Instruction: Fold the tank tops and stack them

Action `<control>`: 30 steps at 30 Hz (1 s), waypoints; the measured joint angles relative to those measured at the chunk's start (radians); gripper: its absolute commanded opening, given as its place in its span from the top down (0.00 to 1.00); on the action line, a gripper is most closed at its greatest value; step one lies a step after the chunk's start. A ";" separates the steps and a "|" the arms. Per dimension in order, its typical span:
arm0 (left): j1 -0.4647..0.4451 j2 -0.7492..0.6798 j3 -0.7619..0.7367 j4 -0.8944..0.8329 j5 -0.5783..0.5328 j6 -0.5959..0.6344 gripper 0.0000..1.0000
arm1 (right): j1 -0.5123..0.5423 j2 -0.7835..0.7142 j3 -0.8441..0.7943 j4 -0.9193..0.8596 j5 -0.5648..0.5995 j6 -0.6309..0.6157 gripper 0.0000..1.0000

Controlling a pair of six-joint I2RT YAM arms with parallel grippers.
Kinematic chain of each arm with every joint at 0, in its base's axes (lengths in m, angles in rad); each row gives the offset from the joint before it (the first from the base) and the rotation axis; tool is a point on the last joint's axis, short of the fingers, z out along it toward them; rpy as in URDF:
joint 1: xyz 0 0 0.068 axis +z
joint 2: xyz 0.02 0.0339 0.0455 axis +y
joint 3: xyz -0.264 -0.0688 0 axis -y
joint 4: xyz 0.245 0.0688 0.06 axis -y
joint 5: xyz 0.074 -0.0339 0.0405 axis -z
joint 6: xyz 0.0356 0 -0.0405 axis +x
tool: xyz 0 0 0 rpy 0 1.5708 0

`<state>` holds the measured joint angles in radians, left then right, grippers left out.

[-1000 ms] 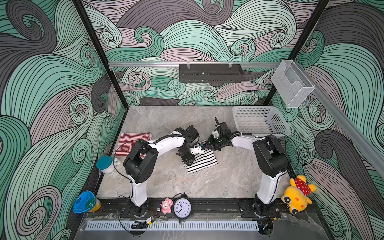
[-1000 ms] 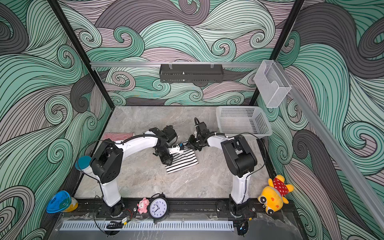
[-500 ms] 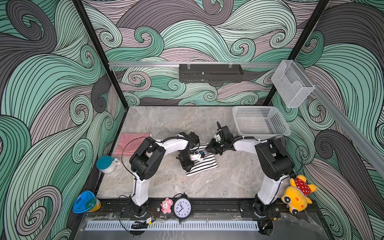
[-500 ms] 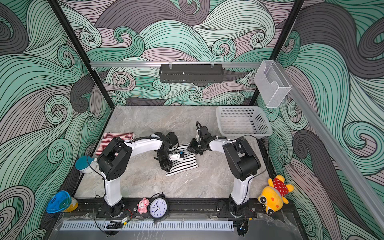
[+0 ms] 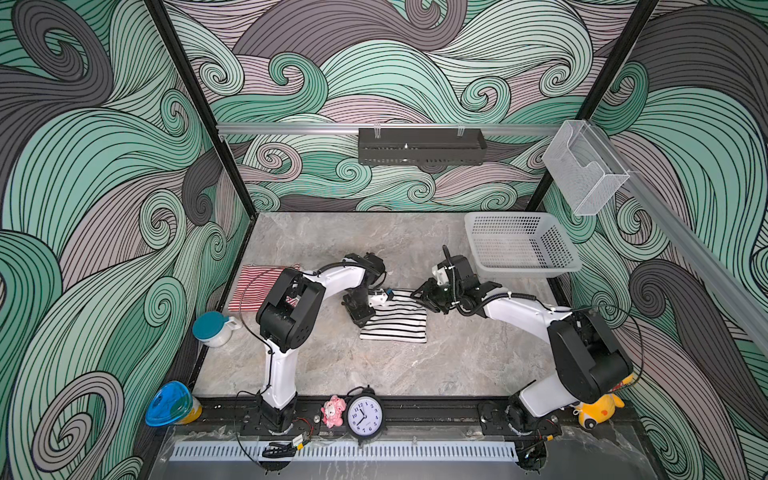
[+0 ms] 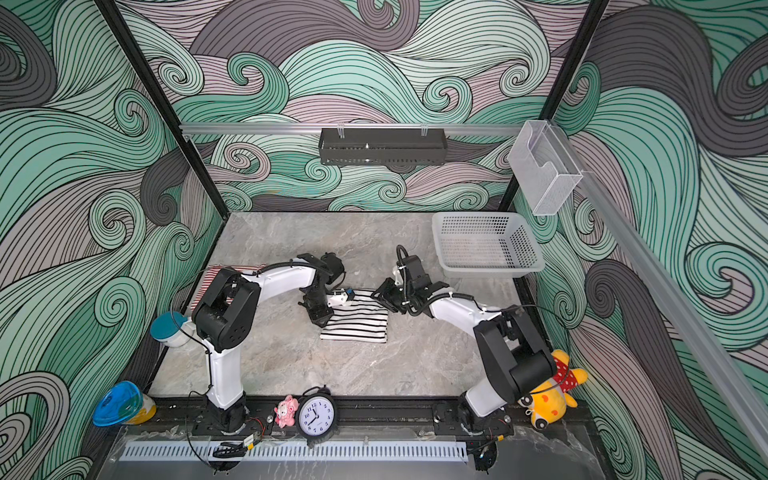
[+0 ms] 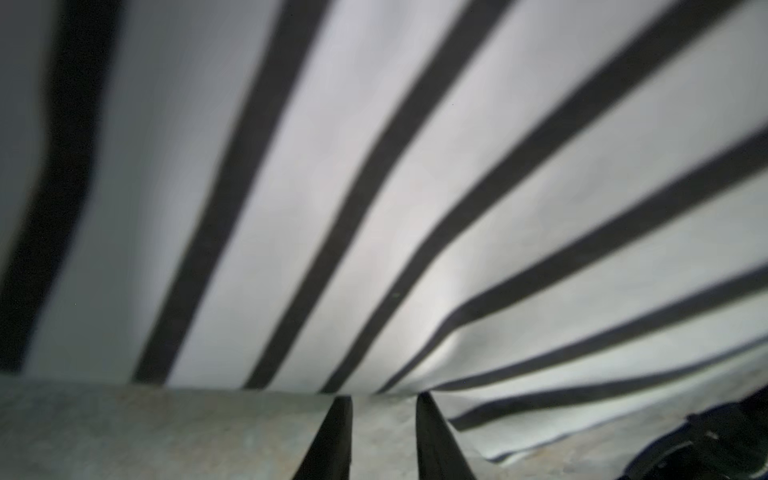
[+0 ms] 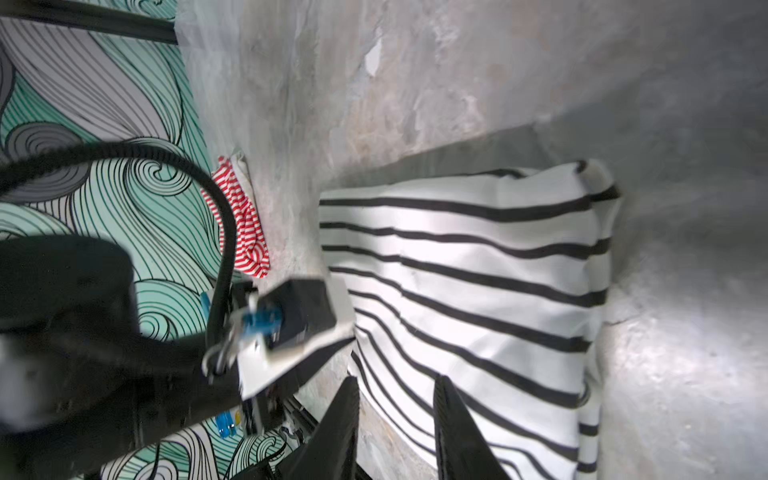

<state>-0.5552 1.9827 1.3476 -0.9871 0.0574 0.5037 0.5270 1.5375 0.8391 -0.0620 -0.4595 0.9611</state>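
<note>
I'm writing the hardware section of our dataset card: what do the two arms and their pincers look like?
The left arm and right arm match: glossy white links between bulky black joint housings. The left pincer and right pincer are black, each with two tapering pointed fingers. A ribbed black hose runs outside the right arm.

Alarm clock (image 5: 365,417) — black hour numerals 1 to 12 on its white dial, just beside the pink toy (image 5: 333,411).

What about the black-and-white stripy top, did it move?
Yes. The black-and-white top slid slightly left, judged against the clock, and its near edge turned level.
</note>
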 measured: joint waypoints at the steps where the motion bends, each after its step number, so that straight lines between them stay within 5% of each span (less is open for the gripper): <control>1: 0.013 0.000 0.001 0.001 -0.013 0.000 0.73 | 0.018 -0.006 0.000 -0.004 0.003 0.001 0.70; 16: 0.030 -0.060 -0.028 0.024 -0.023 -0.024 0.73 | 0.173 0.163 -0.012 0.184 -0.036 0.103 0.76; 30: 0.094 -0.160 -0.122 0.034 -0.023 -0.039 0.73 | 0.244 0.153 -0.167 0.321 -0.058 0.173 0.78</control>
<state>-0.4614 1.8229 1.2259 -0.9535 0.0349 0.4648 0.7708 1.6909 0.6724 0.2588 -0.5171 1.1343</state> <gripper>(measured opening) 0.265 0.223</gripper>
